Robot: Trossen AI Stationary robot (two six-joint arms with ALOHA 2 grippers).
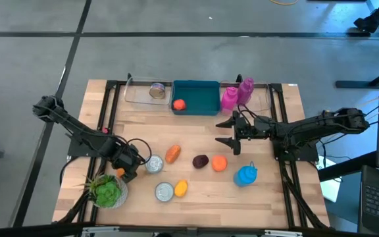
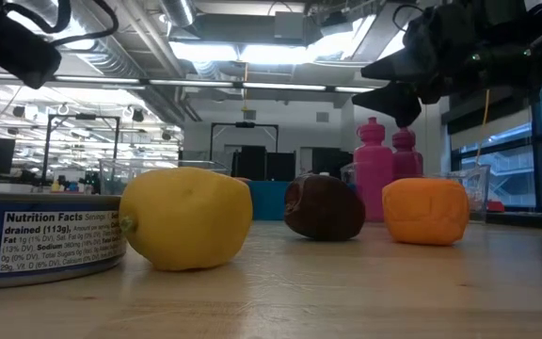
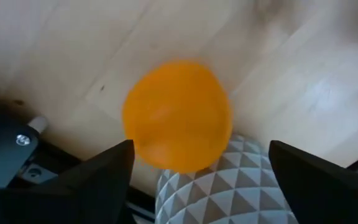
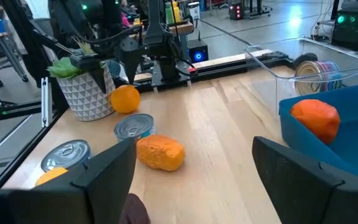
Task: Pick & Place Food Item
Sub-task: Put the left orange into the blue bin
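Observation:
A round orange fruit (image 1: pixel 119 172) lies on the wooden table against the white patterned plant pot (image 1: pixel 107 192) at the near left. My left gripper (image 1: pixel 126 168) points down just above it. Its open fingers are still above the fruit (image 3: pixel 178 115) without touching it. My right gripper (image 1: pixel 232 132) hovers level and open over the table's middle right, with nothing between its fingers (image 4: pixel 107 171). The teal bin (image 1: pixel 199 92) at the far edge holds one orange food item (image 4: pixel 316 118).
Between the arms lie two cans (image 1: pixel 154 163) (image 1: pixel 164 191), a yellow lemon (image 2: pixel 186 218), an orange carrot-like piece (image 1: pixel 172 154), a dark plum-like item (image 2: pixel 325 207) and an orange item (image 2: pixel 425 211). A blue bottle (image 1: pixel 246 175) stands near right. Pink bottles (image 1: pixel 229 97) and a clear tray (image 1: pixel 140 92) flank the bin.

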